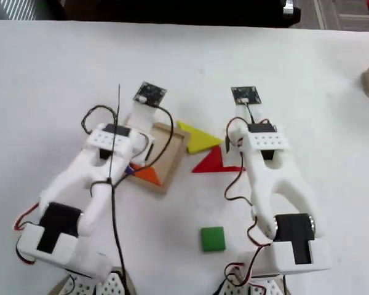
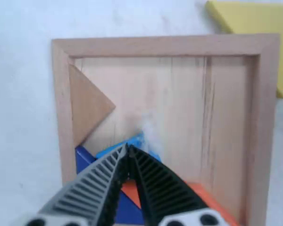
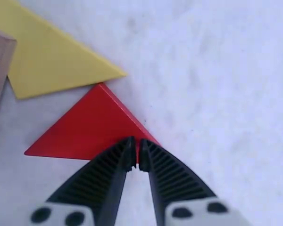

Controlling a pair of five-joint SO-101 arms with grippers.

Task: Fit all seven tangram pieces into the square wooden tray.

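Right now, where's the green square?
In the high view the green square lies alone on the table, between the two arms' bases, nearer the right arm, apart from the red triangle and outside the wooden tray.

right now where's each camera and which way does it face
High view: fixed overhead, looking down on the left arm, right arm and tray.
Left wrist view: on the left arm, facing down into the tray past its shut left hand.
Right wrist view: on the right arm, facing down at the red triangle past its shut right hand.
Shared: both wrist views catch the yellow triangle.
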